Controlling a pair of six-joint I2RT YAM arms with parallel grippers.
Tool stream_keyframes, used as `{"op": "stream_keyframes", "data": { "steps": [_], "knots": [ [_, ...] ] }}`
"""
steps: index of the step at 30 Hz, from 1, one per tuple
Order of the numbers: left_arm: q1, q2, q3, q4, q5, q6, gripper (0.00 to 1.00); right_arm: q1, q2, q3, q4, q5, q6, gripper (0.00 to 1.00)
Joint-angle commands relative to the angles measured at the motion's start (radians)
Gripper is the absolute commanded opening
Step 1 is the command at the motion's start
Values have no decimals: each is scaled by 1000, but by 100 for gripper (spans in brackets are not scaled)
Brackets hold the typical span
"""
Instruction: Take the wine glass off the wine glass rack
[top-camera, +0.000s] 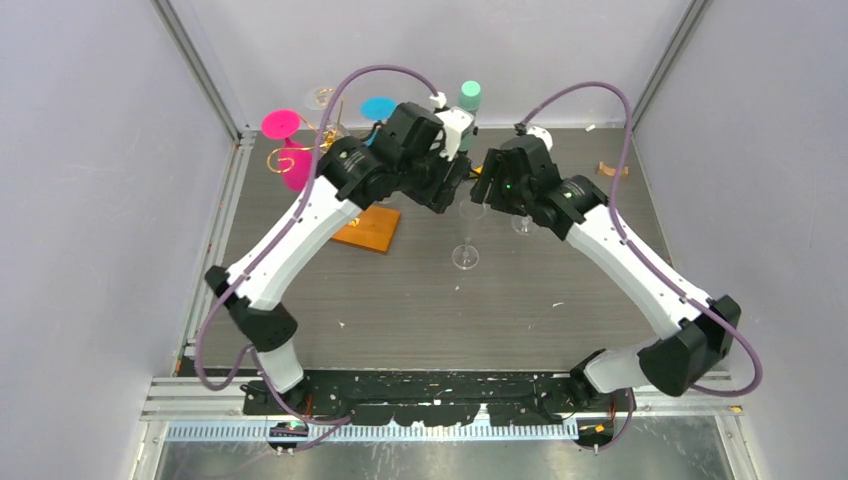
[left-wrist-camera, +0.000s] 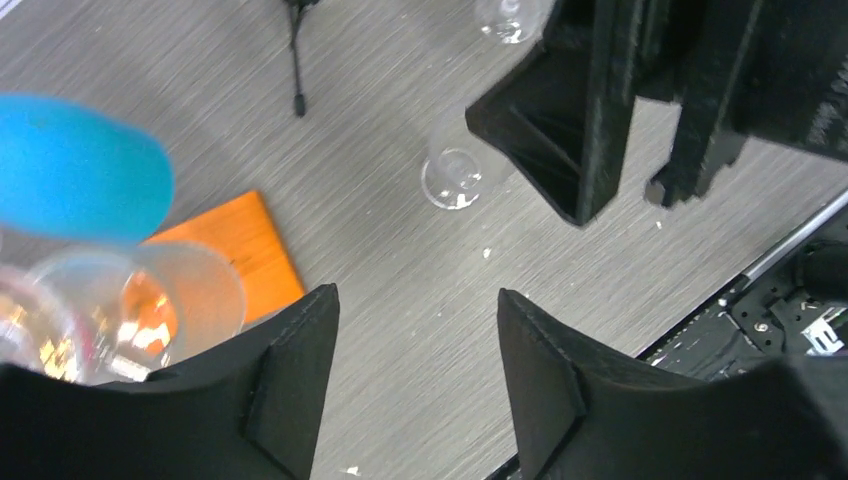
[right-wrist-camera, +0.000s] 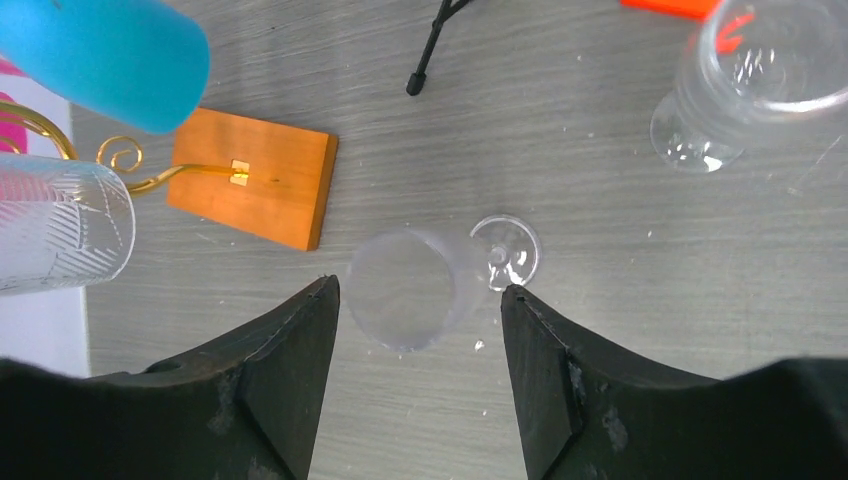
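The wine glass rack is a gold wire stand (top-camera: 325, 125) on an orange-brown wooden base (top-camera: 370, 228), at the back left. Pink (top-camera: 283, 125), blue (top-camera: 378, 107) and clear glasses hang on it. In the left wrist view the blue glass (left-wrist-camera: 75, 170) and a clear hanging glass (left-wrist-camera: 130, 310) are to the left of my left gripper (left-wrist-camera: 417, 295), which is open and empty. My right gripper (right-wrist-camera: 418, 290) is open and empty above a clear wine glass (right-wrist-camera: 410, 288) standing on the table (top-camera: 465, 240). The two grippers (top-camera: 458, 188) (top-camera: 483, 188) are close together, high above the table.
A second clear glass (top-camera: 522, 222) stands on the table right of the first, also in the right wrist view (right-wrist-camera: 750, 70). A mint-green cylinder (top-camera: 469, 97) on a black tripod stands at the back centre, with one tripod leg (right-wrist-camera: 432, 45) near the base. Grey walls close both sides.
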Motion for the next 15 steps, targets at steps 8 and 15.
{"op": "stream_keyframes", "data": {
  "steps": [8,15],
  "knots": [
    [9,-548,-473,366,-182,5,93,78,187,206,-143,210,-145,54],
    [9,-719,-647,471,-273,8,97,78,246,222,-177,176,-161,39]
  ]
}}
